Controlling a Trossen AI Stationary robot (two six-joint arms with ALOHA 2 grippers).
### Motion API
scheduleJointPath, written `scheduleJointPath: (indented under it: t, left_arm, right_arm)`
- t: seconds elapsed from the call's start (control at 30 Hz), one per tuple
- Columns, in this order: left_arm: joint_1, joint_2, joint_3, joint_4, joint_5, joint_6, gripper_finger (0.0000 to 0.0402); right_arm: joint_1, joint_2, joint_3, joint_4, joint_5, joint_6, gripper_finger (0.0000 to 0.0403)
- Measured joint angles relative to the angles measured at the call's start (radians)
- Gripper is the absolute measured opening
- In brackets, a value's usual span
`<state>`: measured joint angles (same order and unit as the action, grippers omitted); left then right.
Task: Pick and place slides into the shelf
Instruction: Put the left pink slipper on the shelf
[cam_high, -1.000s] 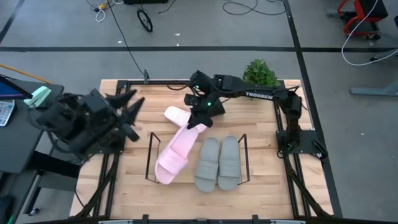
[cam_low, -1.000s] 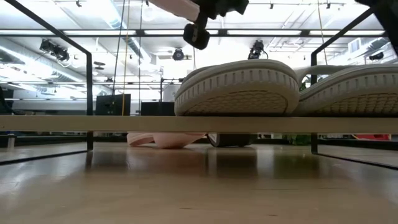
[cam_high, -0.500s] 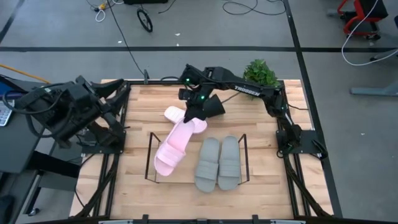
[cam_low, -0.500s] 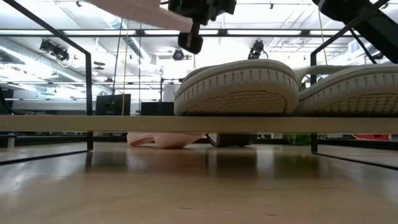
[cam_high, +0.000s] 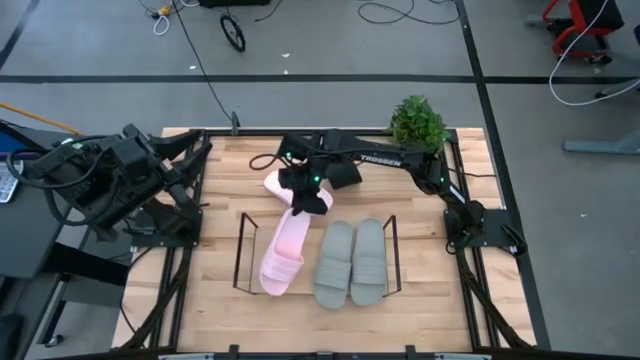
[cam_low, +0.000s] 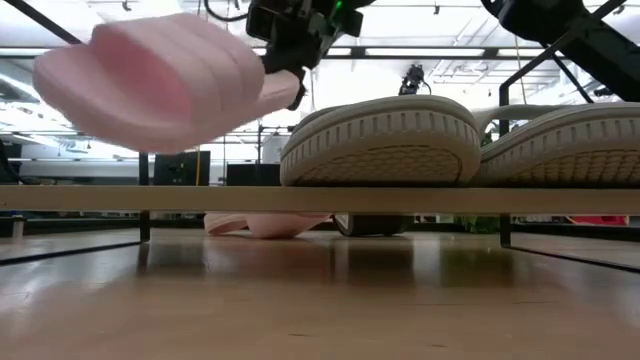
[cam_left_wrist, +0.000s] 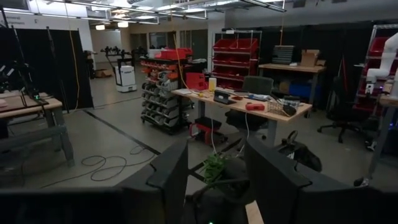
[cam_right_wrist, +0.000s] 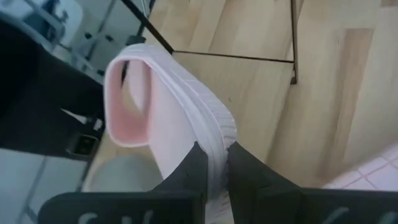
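One pale pink slide (cam_high: 283, 250) in the grip: pinched by the thin edge of its sole between the right gripper (cam_high: 310, 200) jaws, drawn close on the foam. Reaching out ahead of the jaws, tilted, strap end farthest from them, above the empty side of the shelf (cam_high: 243, 250) and not yet resting on the wire.

Probably light and soft, judging by the foam-like look: easy to lift, but likely to flex and swing from an edge hold. Better taken at the sole rim near the heel or across the wide strap. Not fragile; slip seems a greater risk than damage.

Beside the jaws, on the wire: two grey slides (cam_high: 350, 262), side by side and touching. Just behind the jaws, flat on the table (cam_high: 220, 170): the second pink slide (cam_high: 275, 183). Well beyond, at the table's edge: the left gripper (cam_high: 195, 150), jaws spread, holding nothing.
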<state>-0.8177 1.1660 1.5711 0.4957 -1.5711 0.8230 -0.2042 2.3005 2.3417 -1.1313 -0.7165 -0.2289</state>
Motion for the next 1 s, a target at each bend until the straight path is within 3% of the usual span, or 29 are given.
scheduleJointPath:
  t: [0.5, 1.0]
  left_arm:
    - [0.000, 0.001, 0.000, 0.000, 0.000, -0.010, 0.0161]
    - [0.000, 0.001, 0.000, 0.000, 0.000, -0.034, 0.0162]
  right_arm:
    - [0.017, 0.049, 0.000, 0.118, -0.083, -0.067, 0.0039]
    - [0.031, 0.095, 0.000, 0.209, -0.077, -0.192, 0.0039]
